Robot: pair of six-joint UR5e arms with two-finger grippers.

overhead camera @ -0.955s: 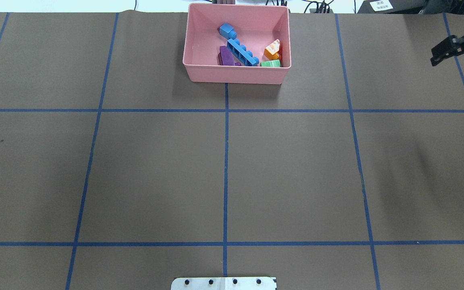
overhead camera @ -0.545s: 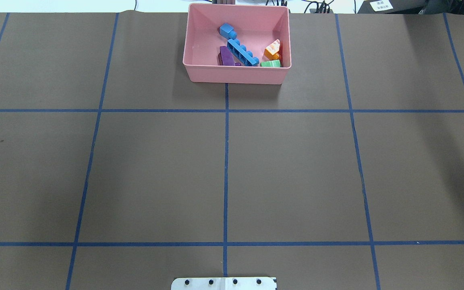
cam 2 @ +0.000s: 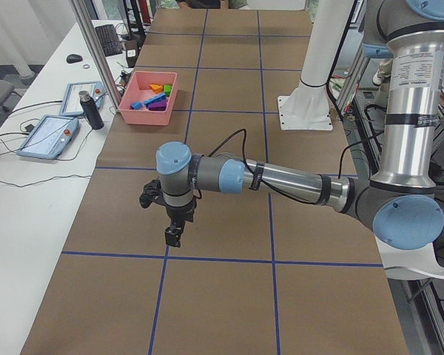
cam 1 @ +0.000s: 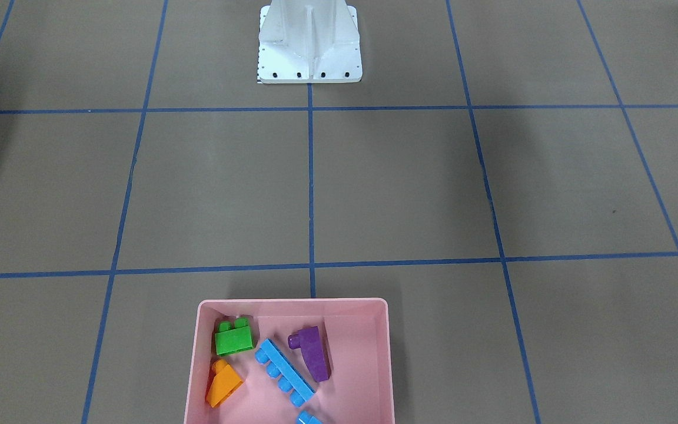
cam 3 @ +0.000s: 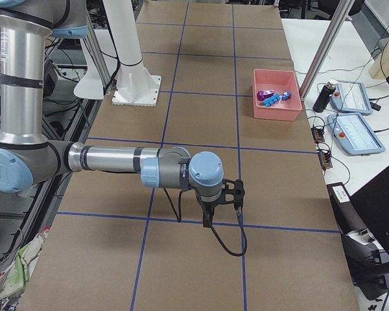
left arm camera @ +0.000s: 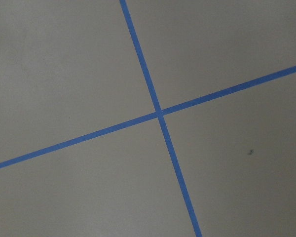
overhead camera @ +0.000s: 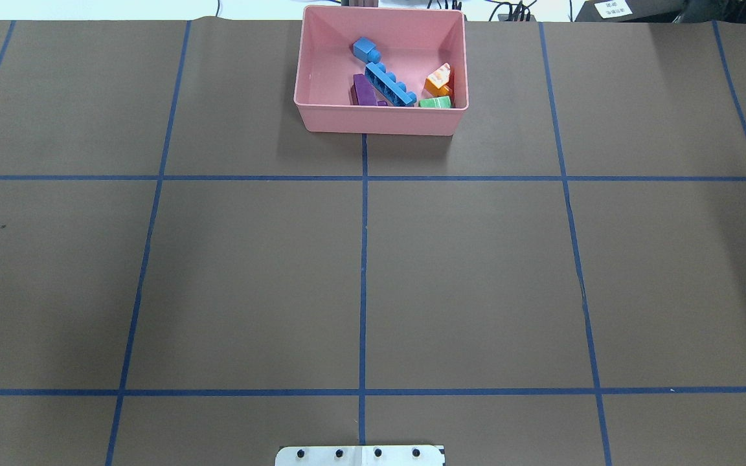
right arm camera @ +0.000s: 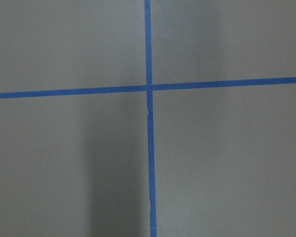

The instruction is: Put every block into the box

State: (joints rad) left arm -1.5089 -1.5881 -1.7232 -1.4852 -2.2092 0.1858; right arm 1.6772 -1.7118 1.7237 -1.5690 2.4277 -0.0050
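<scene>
The pink box (overhead camera: pixel 379 121) stands at the table's far middle and holds all the blocks: small light-blue (overhead camera: pixel 366 48), long light-blue (overhead camera: pixel 388 85), purple (overhead camera: pixel 364 90), orange (overhead camera: pixel 438 79) and green (overhead camera: pixel 436 102). The front-facing view shows the box (cam 1: pixel 292 302) with green (cam 1: pixel 233 338), purple (cam 1: pixel 312 353), long blue (cam 1: pixel 283 373) and orange (cam 1: pixel 223 384) blocks. My left gripper (cam 2: pixel 174 235) shows only in the exterior left view and my right gripper (cam 3: pixel 207 220) only in the exterior right view. Both hang low over bare brown table far from the box, and they are open.
The white robot base (cam 1: pixel 309 47) stands at the table's near middle. Beside the table's far edge lie teach pendants (cam 2: pixel 50 137) and a dark bottle (cam 2: pixel 87 109). Blue tape lines grid the brown table.
One second ago my right gripper showed at the overhead view's right edge; it has since moved out of that view. The box and blocks have not moved.
</scene>
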